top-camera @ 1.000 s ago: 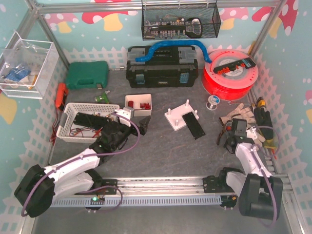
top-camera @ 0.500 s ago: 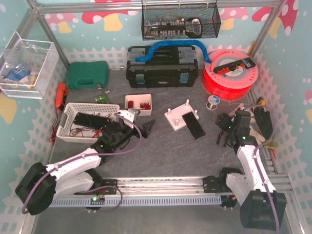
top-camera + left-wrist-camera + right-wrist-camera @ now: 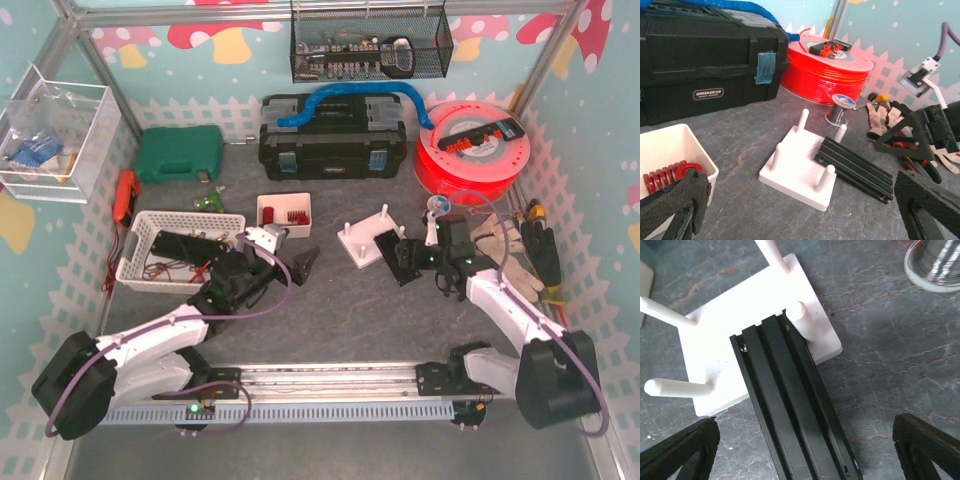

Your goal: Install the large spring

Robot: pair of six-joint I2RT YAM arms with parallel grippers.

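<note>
Grey tabletop (image 3: 340,312); both jaws open, empty; red springs (image 3: 662,176) seen from left wrist, not right.

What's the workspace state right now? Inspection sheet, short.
Surface: grey mat, stone-look.
Job's things: red springs in white box; white peg base, pegs bare; black rail lying partly on the base.
Clutter: black toolbox, red spool, green case, white basket, gloves.
Grippers: left gripper open, empty, between box and base; right gripper open, straddling the rail.
Cables: purple cable looped beside left arm.
Surroundings: wire basket on back wall, clear bin on left wall.
</note>
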